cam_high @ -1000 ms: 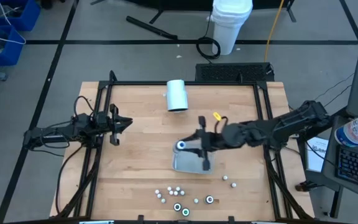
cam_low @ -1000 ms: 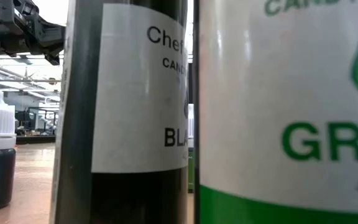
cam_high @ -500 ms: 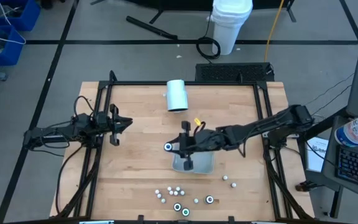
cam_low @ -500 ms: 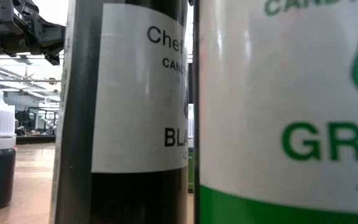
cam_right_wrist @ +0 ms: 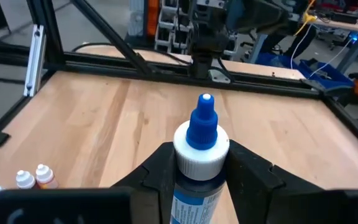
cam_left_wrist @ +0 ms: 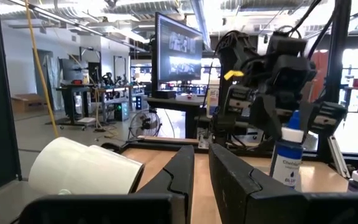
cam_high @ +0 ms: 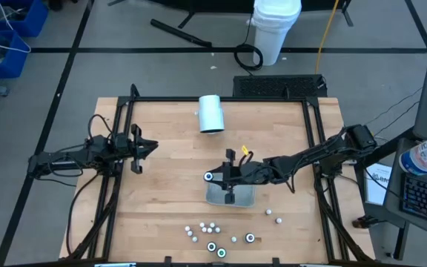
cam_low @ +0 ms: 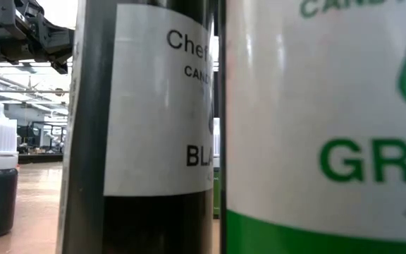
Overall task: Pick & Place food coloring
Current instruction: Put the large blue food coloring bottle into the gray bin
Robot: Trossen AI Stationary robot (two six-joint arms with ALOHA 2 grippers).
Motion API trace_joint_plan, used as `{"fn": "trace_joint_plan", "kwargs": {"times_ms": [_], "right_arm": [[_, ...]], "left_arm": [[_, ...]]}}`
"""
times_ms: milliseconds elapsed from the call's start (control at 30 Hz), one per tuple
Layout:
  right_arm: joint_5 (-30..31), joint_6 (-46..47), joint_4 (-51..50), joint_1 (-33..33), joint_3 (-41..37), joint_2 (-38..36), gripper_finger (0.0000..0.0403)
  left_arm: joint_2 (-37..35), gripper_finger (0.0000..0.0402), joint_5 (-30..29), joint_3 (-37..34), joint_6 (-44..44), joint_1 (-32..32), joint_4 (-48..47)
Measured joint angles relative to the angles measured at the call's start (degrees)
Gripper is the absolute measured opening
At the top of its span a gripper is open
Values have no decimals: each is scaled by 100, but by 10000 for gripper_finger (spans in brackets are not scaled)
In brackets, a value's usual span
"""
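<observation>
— What are your left jaws doing?

— They are hanging over the left side of the bench [cam_high: 169, 185], parted by a narrow slit and gripping nothing. They are pointing across the wood towards the middle, and a white cylinder [cam_high: 211, 113] is lying on its side towards the far edge.

— And the food coloring?

— I am gripping one blue-tipped bottle [cam_right_wrist: 201, 140] in my right jaws. It is small, with a blue dropper tip, a ribbed white collar and dark liquid behind a blue-printed label. My two fingers [cam_right_wrist: 253, 177] are pressing on its sides just under the collar, so the cap is standing clear above them and the bottle is sitting upright.

— Where is that on the bench?

— Near the middle, over the far left corner of the grey tray [cam_high: 239, 199]. From above, the cap is showing as a pale ring at the tip of my right arm. I cannot tell whether its base is touching anything.

— Are the others near it?

— No, the loose bottles [cam_high: 212, 236] are standing well apart from both jaws, clustered by the near edge, white-capped, a few showing dark tops with pale rings. Two more white caps [cam_high: 273, 215] are sitting just right of the tray. The black-labelled bottle [cam_low: 154, 127] and the green-labelled bottle [cam_low: 323, 120] are filling the low view.
</observation>
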Motion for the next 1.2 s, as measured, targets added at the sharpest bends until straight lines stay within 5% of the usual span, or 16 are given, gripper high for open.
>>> {"fn": "trace_joint_plan", "kwargs": {"times_ms": [1200], "right_arm": [[752, 684, 876, 46, -584, 997, 110]], "left_arm": [[-2, 58, -46, 0, 9, 0, 19]]}}
